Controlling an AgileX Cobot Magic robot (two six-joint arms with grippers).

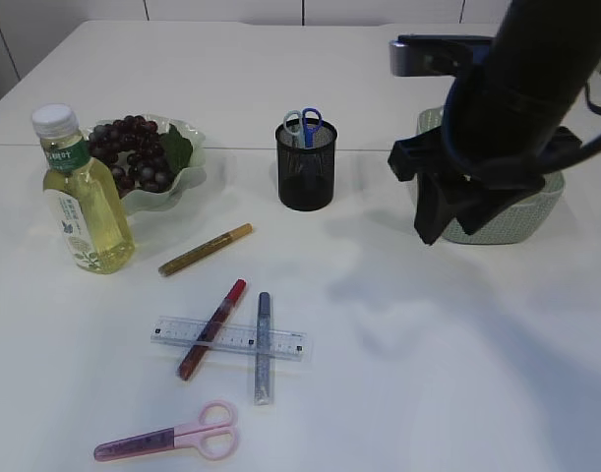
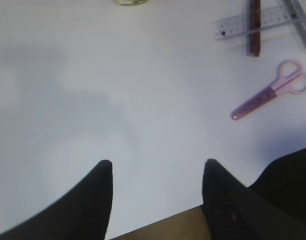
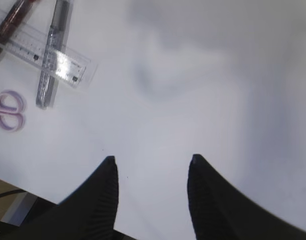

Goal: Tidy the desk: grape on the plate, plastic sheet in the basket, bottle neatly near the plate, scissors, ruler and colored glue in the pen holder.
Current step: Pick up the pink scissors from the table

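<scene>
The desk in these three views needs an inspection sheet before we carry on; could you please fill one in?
Surface: white table, bare at right front.
Job's things: grapes on plate; bottle upright beside it; blue scissors in pen holder; basket behind the arm; ruler flat, red glue and grey glue crossing it; gold glue apart; pink scissors at front.
Clutter: nothing seen.
Grippers: left gripper and right gripper open, empty, over bare table.
Cables: blue cable on the arm.
Surroundings: tiled wall behind.
</scene>
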